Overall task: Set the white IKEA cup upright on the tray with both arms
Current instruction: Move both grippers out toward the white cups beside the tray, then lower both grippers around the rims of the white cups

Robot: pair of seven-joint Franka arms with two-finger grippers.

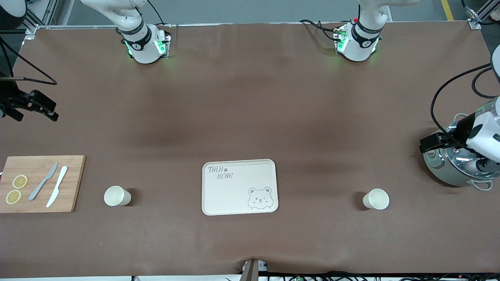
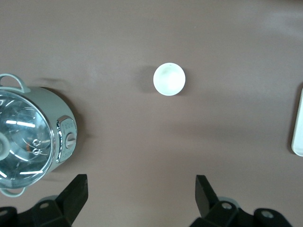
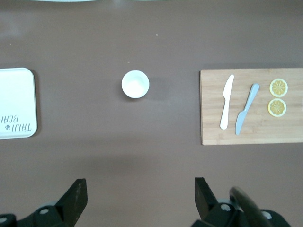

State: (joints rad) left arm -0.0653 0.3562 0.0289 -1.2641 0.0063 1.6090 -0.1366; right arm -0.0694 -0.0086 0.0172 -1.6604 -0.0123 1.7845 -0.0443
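Note:
The cream tray (image 1: 234, 195), printed with two words and a bear face, lies at the middle of the table and holds nothing. One white cup (image 1: 116, 196) stands upright beside it toward the right arm's end, and a second white cup (image 1: 376, 199) stands upright toward the left arm's end. My right gripper (image 1: 43, 107) hangs open and empty over bare table at its end; its wrist view (image 3: 140, 191) shows its cup (image 3: 135, 84) and the tray's end (image 3: 16, 101). My left gripper (image 1: 433, 142) hangs open and empty over the pot's edge; its wrist view (image 2: 142, 189) shows its cup (image 2: 169, 79).
A wooden cutting board (image 1: 70, 183) with a grey knife (image 1: 43, 181), a white knife (image 1: 57, 186) and two lemon slices (image 1: 19, 181) lies at the right arm's end. A steel pot with a glass lid (image 1: 455, 168) stands at the left arm's end.

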